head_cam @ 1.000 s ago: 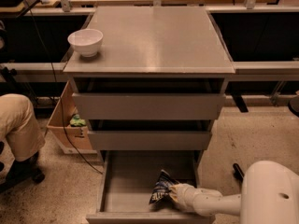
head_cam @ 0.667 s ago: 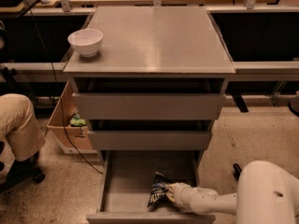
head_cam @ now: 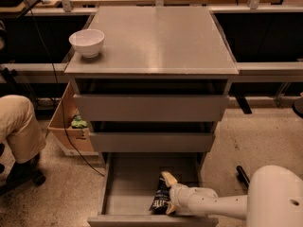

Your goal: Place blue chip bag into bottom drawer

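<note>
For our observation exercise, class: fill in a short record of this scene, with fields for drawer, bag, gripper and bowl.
bottom drawer: pulled open, lowest of three
blue chip bag: inside the bottom drawer, near its front
gripper: down in the drawer, at the bag
white bowl: on the cabinet top, left edge

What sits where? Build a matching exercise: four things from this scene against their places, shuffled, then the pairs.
Things:
1. white bowl
2. blue chip bag
3. cardboard box
4. gripper

Places:
A. on the floor, left of the cabinet
B. lying in the open bottom drawer, near its front
C. on the cabinet top, at its left edge
D. at the end of the arm, reaching into the drawer from the right, at the bag

Pairs: 1-C, 2-B, 3-A, 4-D
</note>
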`<state>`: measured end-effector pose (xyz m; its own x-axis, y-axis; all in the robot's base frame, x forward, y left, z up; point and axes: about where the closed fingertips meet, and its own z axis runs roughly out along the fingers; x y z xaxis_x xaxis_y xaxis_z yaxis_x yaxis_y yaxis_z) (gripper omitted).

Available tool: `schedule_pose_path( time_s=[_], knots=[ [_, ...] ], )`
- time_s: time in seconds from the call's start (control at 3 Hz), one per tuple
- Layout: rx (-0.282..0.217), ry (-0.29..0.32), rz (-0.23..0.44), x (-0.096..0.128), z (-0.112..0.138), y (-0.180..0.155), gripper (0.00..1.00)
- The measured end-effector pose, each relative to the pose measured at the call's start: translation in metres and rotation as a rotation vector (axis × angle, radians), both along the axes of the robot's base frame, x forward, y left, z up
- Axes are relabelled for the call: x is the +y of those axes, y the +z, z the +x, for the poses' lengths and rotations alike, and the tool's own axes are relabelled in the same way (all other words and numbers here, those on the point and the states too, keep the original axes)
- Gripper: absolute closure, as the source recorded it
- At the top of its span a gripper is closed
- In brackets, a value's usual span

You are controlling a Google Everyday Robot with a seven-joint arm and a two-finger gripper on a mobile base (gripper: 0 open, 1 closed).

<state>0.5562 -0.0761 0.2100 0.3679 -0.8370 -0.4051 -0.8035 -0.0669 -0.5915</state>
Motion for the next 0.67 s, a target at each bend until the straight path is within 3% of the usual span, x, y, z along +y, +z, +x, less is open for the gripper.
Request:
schedule_pose_path(
  time_s=[0.67],
  knots=[
    [0.005,-0.001,0.043,-0.003,-0.014,0.071,0.0]
  ],
)
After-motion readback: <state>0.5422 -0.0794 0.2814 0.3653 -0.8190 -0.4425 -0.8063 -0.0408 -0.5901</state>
